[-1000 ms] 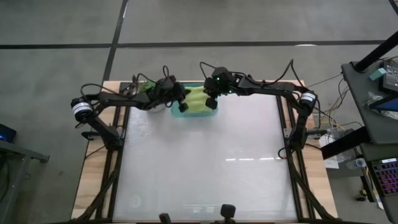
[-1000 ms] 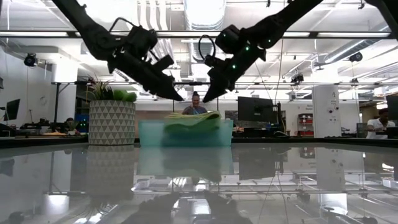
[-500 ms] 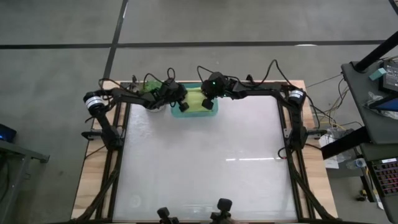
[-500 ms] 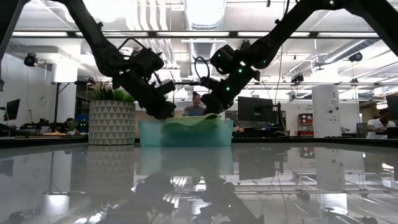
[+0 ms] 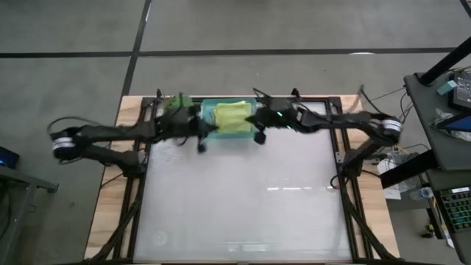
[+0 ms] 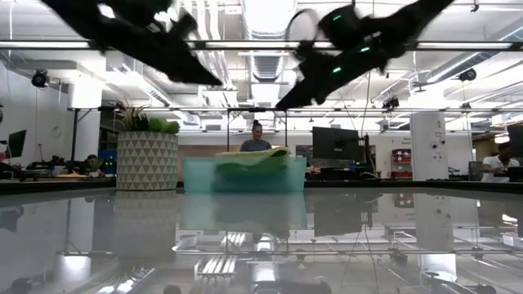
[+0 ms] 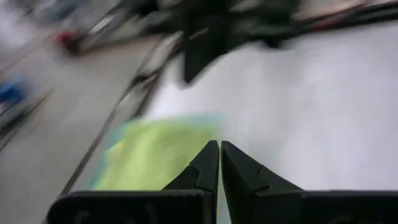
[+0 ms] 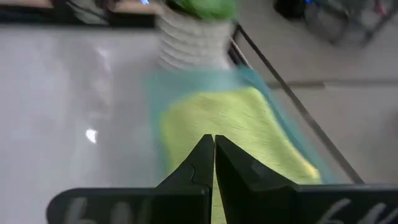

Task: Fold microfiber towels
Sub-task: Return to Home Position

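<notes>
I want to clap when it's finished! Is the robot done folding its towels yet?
Nearly. Done: the lime green towel lies folded on top in the teal bin, and no towel shows on the table. In hand: nothing; the left tool and right tool are shut and empty, near the bin. Left: probably only parking at rest.

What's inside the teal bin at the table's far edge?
A lime green towel lies on top, heaped above the rim of the bin. Anything beneath it is covered.

Both arms raised, outstretched; left gripper (image 7: pixel 219 148) and right gripper (image 8: pixel 213 140) closed, empty.
</notes>
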Controlling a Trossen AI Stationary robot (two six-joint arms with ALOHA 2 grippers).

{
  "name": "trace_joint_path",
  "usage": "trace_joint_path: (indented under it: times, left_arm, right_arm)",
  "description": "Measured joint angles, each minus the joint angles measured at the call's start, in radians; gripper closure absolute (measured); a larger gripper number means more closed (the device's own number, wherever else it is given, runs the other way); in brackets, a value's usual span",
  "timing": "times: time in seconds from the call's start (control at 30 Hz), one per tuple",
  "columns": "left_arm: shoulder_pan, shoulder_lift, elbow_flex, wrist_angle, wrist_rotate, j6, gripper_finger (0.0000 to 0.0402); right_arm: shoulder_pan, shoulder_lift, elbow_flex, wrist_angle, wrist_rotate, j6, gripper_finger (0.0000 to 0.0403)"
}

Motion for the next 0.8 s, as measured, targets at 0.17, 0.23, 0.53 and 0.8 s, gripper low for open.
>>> trace_joint_path:
  times: [0.17, 0.23, 0.53, 0.8]
  left_arm:
    - [-0.166, -0.275, -0.172, 0.0, 0.084, 0.018, 0.0399]
    - [-0.201, -0.38, -0.238, 0.022, 0.082, 0.003, 0.0399]
    - [-0.214, -0.753, -0.456, 0.072, 0.076, -0.077, 0.0399]
    - [-0.214, -0.954, -0.587, 0.096, 0.066, -0.104, 0.0399]
  right_arm:
    - [0.085, -0.191, -0.267, 0.222, -0.025, 0.017, 0.0394]
    - [0.118, -0.261, -0.347, 0.292, -0.028, 0.011, 0.0394]
    - [0.21, -0.575, -0.554, 0.335, -0.031, -0.03, 0.0394]
    - [0.212, -0.83, -0.713, 0.333, -0.028, -0.044, 0.0394]
